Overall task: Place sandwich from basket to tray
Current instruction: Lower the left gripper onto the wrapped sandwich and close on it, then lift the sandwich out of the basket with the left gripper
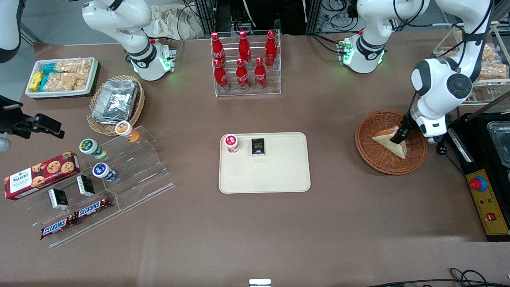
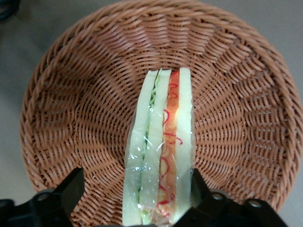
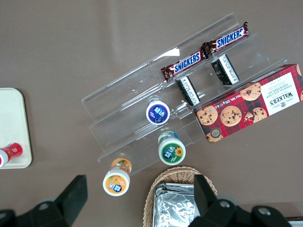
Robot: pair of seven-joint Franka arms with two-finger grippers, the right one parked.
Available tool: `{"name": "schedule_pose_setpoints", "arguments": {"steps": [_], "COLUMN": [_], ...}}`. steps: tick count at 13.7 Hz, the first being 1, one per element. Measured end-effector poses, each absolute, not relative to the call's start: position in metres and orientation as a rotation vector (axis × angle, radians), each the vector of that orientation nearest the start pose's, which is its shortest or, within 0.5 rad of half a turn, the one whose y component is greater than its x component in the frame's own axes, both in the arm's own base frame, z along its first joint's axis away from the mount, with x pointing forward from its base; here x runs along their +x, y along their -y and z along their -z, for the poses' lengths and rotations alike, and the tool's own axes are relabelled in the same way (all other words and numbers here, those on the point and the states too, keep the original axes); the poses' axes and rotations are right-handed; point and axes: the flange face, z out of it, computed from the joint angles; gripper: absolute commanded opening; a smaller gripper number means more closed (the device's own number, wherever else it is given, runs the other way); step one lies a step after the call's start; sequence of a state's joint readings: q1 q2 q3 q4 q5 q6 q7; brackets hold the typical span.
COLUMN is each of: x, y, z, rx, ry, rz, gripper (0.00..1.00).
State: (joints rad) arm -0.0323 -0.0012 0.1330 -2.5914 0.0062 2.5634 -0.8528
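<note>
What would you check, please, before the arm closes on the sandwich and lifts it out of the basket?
1. Claw position: down in the basket, straddling the sandwich. Ok.
2. Fingers open, one on each side of the wedge: ok.
3. Finger contact with the bread: one finger looks close against the bread, the other stands apart; cannot tell if any touches.
4. Sandwich lies alone in the basket, wrapped in clear film: ok.
5. Landing room on the tray: a red-lidded cup and a small black pack sit near its farther edge, the rest is bare. Ok.
</note>
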Motion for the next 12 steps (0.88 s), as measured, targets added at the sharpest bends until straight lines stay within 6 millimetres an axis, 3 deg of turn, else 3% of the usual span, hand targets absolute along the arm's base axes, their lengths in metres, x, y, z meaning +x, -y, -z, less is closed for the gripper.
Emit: {"name": "schedule_pose_setpoints", "arguments": {"steps": [8, 10, 12], "x": [0.443, 0.449, 0.457], "y": [-0.043, -0.04, -0.034], "z": [-0.261, -0.278, -0.313], "rx": [-2.796, -2.838, -2.909], "ry": [1.427, 1.319, 1.142], "rz": [-0.003, -0.046, -0.093], "gripper": [0.0, 0.0, 0.0]}}
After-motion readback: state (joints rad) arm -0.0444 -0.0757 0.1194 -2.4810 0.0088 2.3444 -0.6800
